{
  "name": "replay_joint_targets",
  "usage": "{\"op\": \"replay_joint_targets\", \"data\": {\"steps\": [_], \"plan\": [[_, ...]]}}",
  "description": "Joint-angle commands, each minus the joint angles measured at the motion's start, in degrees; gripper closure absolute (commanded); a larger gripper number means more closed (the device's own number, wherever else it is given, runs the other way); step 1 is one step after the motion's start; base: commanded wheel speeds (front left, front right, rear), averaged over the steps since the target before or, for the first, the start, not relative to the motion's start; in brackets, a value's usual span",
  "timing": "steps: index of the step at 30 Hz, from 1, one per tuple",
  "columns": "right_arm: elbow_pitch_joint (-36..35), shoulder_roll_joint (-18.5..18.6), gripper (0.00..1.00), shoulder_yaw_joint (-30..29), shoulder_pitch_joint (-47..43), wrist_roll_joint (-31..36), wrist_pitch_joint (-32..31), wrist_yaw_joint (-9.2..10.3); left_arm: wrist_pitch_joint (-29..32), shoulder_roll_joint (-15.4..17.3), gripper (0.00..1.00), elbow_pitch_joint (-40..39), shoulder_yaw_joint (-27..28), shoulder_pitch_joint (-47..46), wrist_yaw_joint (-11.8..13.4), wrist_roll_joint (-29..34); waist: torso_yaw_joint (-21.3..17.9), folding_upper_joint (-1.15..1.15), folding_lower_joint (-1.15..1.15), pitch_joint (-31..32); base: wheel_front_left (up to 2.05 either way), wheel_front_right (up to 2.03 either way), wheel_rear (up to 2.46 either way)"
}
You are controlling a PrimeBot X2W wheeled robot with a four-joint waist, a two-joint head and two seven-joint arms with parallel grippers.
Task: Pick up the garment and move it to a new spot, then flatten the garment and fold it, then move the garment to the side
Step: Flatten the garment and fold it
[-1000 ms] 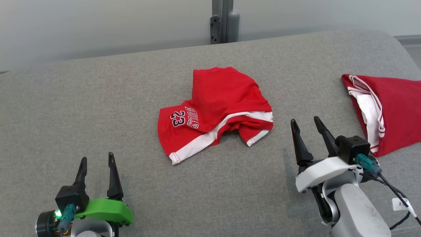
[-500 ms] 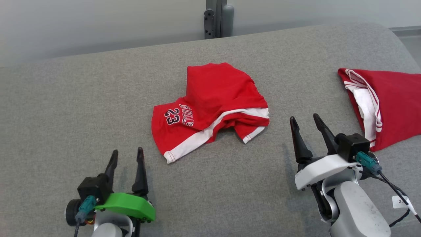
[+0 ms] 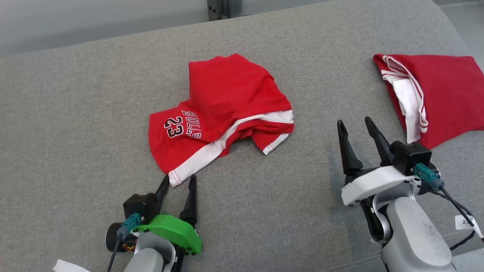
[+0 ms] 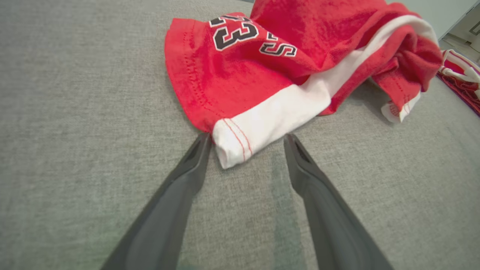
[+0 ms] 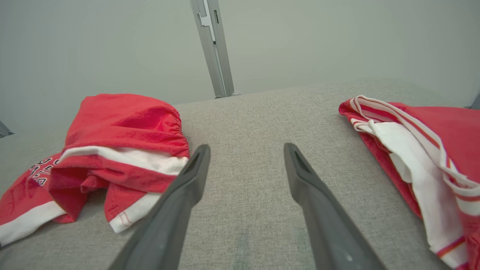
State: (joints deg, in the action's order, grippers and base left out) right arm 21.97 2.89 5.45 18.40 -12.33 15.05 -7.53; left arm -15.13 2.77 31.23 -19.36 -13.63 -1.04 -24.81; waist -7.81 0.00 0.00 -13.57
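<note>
The left claw [image 3: 179,177] stood open, its two dark fingers low over the grey fabric surface [image 3: 75,113] and straddling the nearest point of the garment [image 3: 227,102]: the white hem corner [image 3: 174,180]. In the left wrist view that corner [image 4: 232,146] lay just between the tips of the left claw [image 4: 247,137], with one tip right against the red edge beside it, though whether it actually touched the cloth could not be told. The garment [image 4: 262,75], red shorts with a white band and a printed number, lay crumpled near the middle of the surface, directly ahead of the left claw. Its long axis followed the white band, running away from that near corner towards the robot's right and slightly farther off. The right claw [image 3: 354,121] was open too and held nothing. It hovered well apart from the garment's right-hand end, in the gap between it and a second red garment [image 3: 446,94] at the surface's right edge. The left arm was therefore plainly the nearer, and the pick-up looked set to hinge on closing over that corner.
</note>
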Motion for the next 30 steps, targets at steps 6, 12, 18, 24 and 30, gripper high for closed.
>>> {"op": "replay_joint_targets", "data": {"steps": [6, 12, 18, 24, 30], "plan": [[-0.2, 0.1, 0.00, -0.6, 0.9, 0.5, 0.2, 0.08, 0.1, 0.3, 1.00, -0.3, 0.2, -1.7, 0.7, -1.5, -0.2, 0.00, 0.00, -1.3, 0.00, 0.00, 0.00], [-0.1, 0.1, 0.00, -1.1, 0.7, 0.5, 0.2, 0.08, 0.0, 0.3, 1.00, -2.4, 2.0, -1.3, 0.4, -1.2, 1.9, 0.00, 0.00, -0.9, 0.00, 0.00, 0.00], [0.5, 0.1, 0.00, -1.1, -0.3, 0.0, 0.2, 0.08, 0.0, 0.2, 1.00, -7.6, 7.1, 0.9, 0.8, -0.1, 4.8, 0.00, 0.00, 0.5, 0.00, 0.00, 0.00], [1.1, 0.1, 0.00, -0.1, -0.8, -0.6, 0.2, 0.08, 0.0, 0.3, 1.00, -11.1, 12.6, 2.9, 1.2, 2.0, 6.7, 0.00, 0.00, 1.7, 0.00, 0.00, 0.00], [1.7, 0.1, 0.00, 1.0, -1.1, -0.8, 0.2, 0.08, 0.0, 0.2, 1.00, -8.9, 16.8, 3.7, 1.6, 4.1, 7.2, 0.00, 0.00, 2.2, 0.00, 0.00, 0.00]]}}
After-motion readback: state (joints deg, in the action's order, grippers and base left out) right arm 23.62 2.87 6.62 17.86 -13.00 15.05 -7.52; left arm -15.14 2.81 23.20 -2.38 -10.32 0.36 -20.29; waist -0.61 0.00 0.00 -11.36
